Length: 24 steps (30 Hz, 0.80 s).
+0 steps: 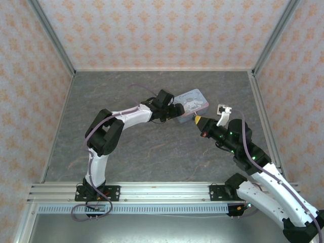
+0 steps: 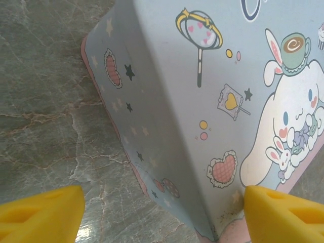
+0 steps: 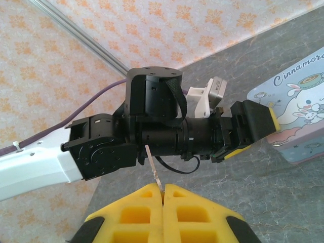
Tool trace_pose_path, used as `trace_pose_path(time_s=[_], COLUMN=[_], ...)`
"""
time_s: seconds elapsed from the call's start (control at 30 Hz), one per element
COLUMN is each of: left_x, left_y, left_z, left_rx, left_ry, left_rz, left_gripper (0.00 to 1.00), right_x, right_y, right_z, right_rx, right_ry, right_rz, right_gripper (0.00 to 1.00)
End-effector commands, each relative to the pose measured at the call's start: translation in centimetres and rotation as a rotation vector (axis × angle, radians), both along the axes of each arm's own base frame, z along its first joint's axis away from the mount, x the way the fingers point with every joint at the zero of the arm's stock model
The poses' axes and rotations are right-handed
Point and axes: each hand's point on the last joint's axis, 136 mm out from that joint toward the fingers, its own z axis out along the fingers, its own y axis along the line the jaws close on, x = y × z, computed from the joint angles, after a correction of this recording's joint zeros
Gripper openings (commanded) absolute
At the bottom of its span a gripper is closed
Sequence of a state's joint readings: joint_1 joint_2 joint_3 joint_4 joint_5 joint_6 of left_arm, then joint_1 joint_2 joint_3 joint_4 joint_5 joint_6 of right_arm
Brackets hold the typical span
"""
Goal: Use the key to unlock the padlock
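There are two robot arms, a left arm (image 1: 104,134) and a right arm (image 1: 263,169). Each ends in one end effector, which makes two: the left end effector (image 1: 177,112) and the right end effector (image 3: 163,195), each with two yellow fingers (image 2: 40,215), four fingers in all. There is also one pale blue tin (image 1: 192,101) printed with a cartoon dog, one thin metal key (image 3: 153,169), one grey tabletop (image 1: 152,152), three patterned walls (image 1: 152,30) around it, and two purple cables (image 1: 244,131), one along each arm.
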<state>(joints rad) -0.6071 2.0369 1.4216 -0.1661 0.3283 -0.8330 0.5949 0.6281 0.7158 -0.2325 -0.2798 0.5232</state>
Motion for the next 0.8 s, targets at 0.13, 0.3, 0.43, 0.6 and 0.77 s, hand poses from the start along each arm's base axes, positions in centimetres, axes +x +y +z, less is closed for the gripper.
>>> trace_pose_path(time_s=[0.13, 0.3, 0.43, 0.6, 0.77], left_x=[-3.5, -4.7, -5.8, -6.7, -6.6], left_y=[5.9, 8.2, 10.4, 12.9, 14.8], left_z=[-4.1, -4.6, -3.7, -3.5, -3.0], left_rx=[0.208, 0.238, 0.259, 0.276, 0.283], left_ry=[0.092, 0.101, 0.084, 0.082, 0.079], left_rz=[0.042, 0.070, 0.092, 0.119, 0.152], left_gripper=[0.81, 0.81, 0.81, 0.82, 0.82], right_x=[0.3, 0.4, 0.5, 0.8, 1.1], right_y=[0.0, 0.2, 0.3, 0.7, 1.4], right_z=[-0.1, -0.3, -0.6, -0.9, -1.3], right_rx=[-0.005, -0.009, -0.015, -0.017, -0.019], right_ry=[0.010, 0.018, 0.025, 0.037, 0.055], right_rz=[-0.014, -0.009, -0.007, 0.004, 0.023], right_gripper=[0.00, 0.00, 0.00, 0.00, 0.00])
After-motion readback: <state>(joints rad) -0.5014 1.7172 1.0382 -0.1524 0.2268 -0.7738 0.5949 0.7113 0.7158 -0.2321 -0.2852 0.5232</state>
